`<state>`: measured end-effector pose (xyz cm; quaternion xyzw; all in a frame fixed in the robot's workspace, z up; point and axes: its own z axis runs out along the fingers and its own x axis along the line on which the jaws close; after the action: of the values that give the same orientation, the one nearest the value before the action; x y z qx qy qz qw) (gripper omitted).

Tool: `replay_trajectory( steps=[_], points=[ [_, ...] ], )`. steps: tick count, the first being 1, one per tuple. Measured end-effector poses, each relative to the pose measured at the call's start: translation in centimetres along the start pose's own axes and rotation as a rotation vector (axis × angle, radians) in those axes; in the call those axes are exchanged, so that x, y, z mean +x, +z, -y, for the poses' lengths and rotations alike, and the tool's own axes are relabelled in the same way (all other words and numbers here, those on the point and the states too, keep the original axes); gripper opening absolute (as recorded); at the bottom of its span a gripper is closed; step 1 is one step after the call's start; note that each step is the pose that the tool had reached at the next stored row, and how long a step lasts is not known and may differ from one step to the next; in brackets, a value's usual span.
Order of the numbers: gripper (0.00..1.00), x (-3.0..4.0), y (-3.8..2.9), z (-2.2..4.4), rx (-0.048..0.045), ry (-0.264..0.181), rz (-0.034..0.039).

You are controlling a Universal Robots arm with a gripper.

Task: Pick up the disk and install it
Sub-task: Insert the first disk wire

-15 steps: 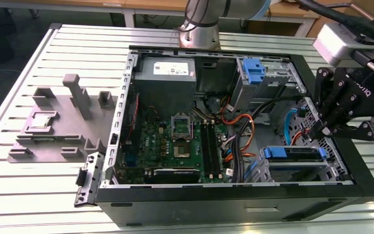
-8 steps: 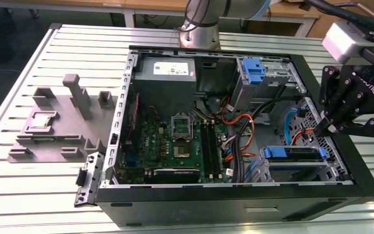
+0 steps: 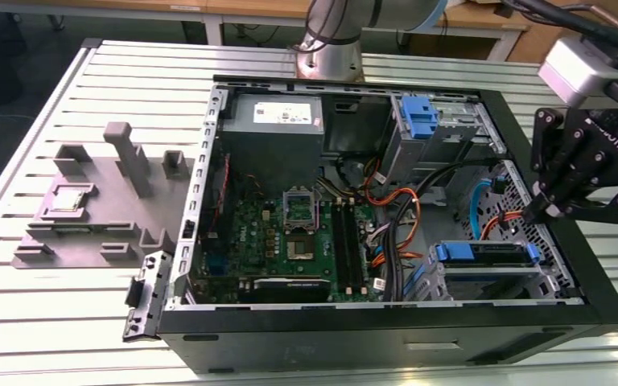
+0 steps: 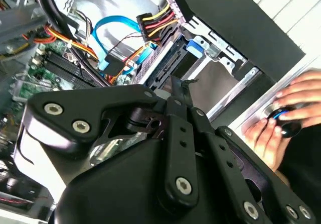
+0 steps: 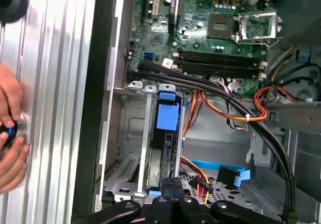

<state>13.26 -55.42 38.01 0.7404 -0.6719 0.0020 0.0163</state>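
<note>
Inside the open computer case (image 3: 599, 314), the disk (image 3: 486, 254) sits seated below the gripper (image 3: 534, 211).

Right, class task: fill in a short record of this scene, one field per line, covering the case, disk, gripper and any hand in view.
case: open case lying on a slatted table, motherboard exposed
disk: blue-railed disk sitting in the drive cage
gripper: gripper hovers over the case's edge at the exterior view's right, near the cage, apart from the disk
hand: hand resting on a round button on the table beside the case
</note>
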Motion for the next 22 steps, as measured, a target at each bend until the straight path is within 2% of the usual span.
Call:
replay_trajectory(
  steps=[14, 19, 22],
  points=[
    [0.1, 0.0, 0.14, 0.0, 0.0061, -0.241, -0.0052],
    [0.1, 0.0, 0.17, 0.0, 0.0077, -0.305, -0.0065],
    [0.1, 0.0, 0.17, 0.0, 0.0079, -0.313, -0.0067]
  ],
)
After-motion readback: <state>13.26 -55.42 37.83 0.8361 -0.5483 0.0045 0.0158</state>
